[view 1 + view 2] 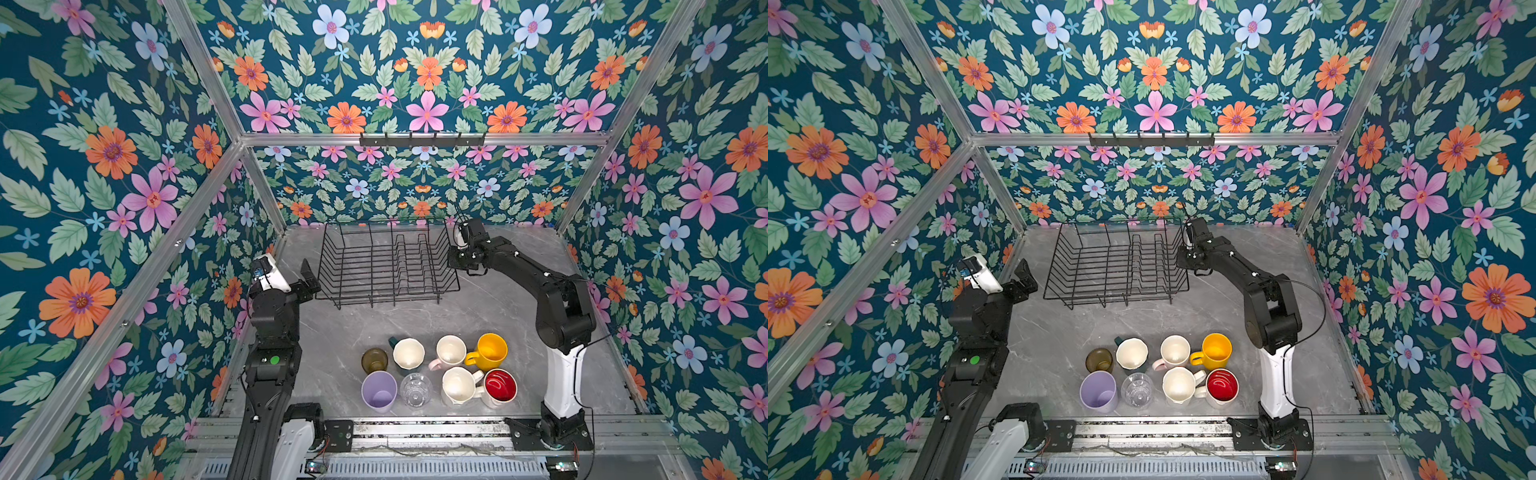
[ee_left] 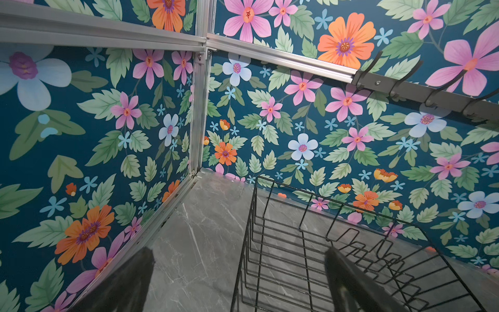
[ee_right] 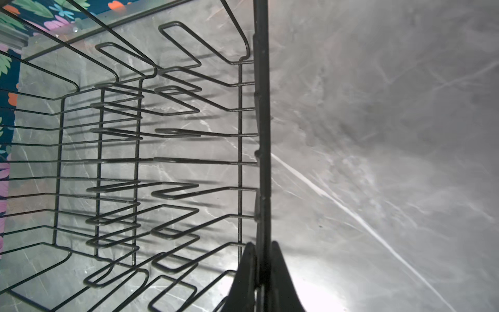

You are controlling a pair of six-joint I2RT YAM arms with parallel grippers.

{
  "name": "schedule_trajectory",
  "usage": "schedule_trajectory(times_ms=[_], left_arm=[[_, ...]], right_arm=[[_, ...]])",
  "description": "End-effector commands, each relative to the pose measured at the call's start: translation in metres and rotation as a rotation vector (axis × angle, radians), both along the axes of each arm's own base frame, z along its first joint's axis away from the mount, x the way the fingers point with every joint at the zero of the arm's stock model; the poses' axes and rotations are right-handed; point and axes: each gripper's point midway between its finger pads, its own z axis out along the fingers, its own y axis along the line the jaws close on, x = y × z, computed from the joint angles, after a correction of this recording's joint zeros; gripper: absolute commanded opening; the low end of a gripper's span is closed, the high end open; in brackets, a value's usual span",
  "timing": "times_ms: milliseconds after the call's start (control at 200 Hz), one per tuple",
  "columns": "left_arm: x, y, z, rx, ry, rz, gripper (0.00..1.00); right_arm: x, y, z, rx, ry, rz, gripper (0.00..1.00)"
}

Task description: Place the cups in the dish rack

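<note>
Right hand (image 3: 263, 250) clamps the dish rack (image 3: 262, 108) rim at 3 o'clock; left hand (image 2: 239, 255), wide, sits at 9 o'clock.

Your table (image 1: 519, 299) is a grey slab with pale marble veins. Toward its back edge stands the dish rack (image 1: 374, 266), black wire, with its feet on the slab and its upright dividers on the right half in both top views.

Well apart from it, near the front edge, you have eight cups standing mouth up in two close rows of four. The back row, left to right, is the olive-brown glass (image 1: 374, 359), dark teal mug (image 1: 408, 354), pale pink mug (image 1: 450, 351) and yellow mug (image 1: 491, 351). The front row is the lilac tumbler (image 1: 378, 391), clear glass (image 1: 415, 390), white faceted mug (image 1: 458, 385) and red-lined mug (image 1: 500, 385).
</note>
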Motion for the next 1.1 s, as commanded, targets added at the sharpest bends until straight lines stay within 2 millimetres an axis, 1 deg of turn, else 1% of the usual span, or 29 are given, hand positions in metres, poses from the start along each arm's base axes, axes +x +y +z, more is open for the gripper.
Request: schedule_trajectory(times_ms=[0,150,345,531,666,801,931,1092], left_arm=[[0.000,0.000,0.003,0.004,-0.004,-0.003,1.00],[0.001,-0.001,0.002,0.002,0.000,-0.007,1.00],[0.003,-0.001,0.000,-0.002,0.005,-0.011,1.00],[0.005,-0.001,-0.003,-0.007,0.014,-0.015,1.00],[0.006,-0.001,-0.004,-0.010,0.018,-0.015,1.00],[0.007,-0.001,-0.005,-0.013,0.022,-0.020,1.00],[0.007,0.000,-0.006,-0.013,0.024,-0.017,1.00],[0.007,0.000,-0.006,-0.015,0.023,-0.018,1.00]], right_arm=[[0.005,-0.019,0.009,-0.017,-0.055,-0.038,0.00],[-0.007,-0.046,0.001,-0.043,-0.040,-0.067,0.00],[-0.019,-0.071,-0.004,-0.114,-0.057,-0.051,0.00],[-0.028,-0.092,-0.015,-0.106,-0.026,-0.080,0.00],[-0.032,-0.100,-0.016,-0.118,-0.031,-0.070,0.00],[-0.033,-0.102,-0.018,-0.137,-0.031,-0.056,0.00],[-0.036,-0.108,-0.024,-0.168,-0.012,-0.069,0.00],[-0.045,-0.114,-0.032,-0.179,0.012,-0.085,0.00]])
